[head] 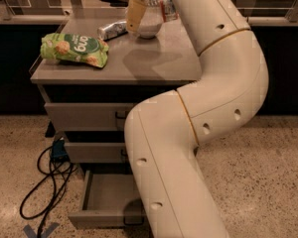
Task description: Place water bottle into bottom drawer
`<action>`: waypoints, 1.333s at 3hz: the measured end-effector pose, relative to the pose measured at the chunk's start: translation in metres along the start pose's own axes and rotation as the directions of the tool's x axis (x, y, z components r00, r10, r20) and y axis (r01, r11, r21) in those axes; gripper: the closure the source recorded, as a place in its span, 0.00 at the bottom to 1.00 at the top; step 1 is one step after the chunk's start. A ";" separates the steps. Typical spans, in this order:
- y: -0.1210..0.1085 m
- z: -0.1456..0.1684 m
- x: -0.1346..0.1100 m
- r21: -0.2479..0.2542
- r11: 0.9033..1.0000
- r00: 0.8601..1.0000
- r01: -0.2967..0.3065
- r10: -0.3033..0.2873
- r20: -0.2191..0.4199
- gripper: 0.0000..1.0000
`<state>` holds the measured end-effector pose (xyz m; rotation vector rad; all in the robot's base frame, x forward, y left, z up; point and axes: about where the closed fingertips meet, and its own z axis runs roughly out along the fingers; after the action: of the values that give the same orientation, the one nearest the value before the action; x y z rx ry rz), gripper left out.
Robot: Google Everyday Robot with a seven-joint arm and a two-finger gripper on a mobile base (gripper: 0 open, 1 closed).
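Note:
The water bottle is held in my gripper above the back of the cabinet top, mostly hidden by my arm; only a clear piece with a red-and-white label shows. My gripper hangs over the back of the top, just right of a silver can, above a white bowl. The bottom drawer is pulled open and its grey tray looks empty; my arm covers its right part. The two drawers above it are shut.
A green snack bag lies on the left of the cabinet top. A black cable and a blue plug lie on the speckled floor left of the drawers. A railing and a dark wall stand behind the cabinet.

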<state>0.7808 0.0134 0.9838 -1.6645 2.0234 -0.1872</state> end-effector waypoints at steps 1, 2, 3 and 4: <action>-0.007 -0.033 0.026 0.030 0.998 0.998 -0.052 0.053 -0.028 1.00; -0.013 -0.067 0.028 0.068 0.995 0.998 -0.067 0.067 -0.001 1.00; -0.014 -0.064 0.028 0.071 0.995 0.998 -0.069 0.069 0.000 1.00; -0.013 -0.100 0.081 0.055 0.985 0.986 -0.162 0.159 0.047 1.00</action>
<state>0.7366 -0.0879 1.0513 -1.4505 2.0882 -0.1512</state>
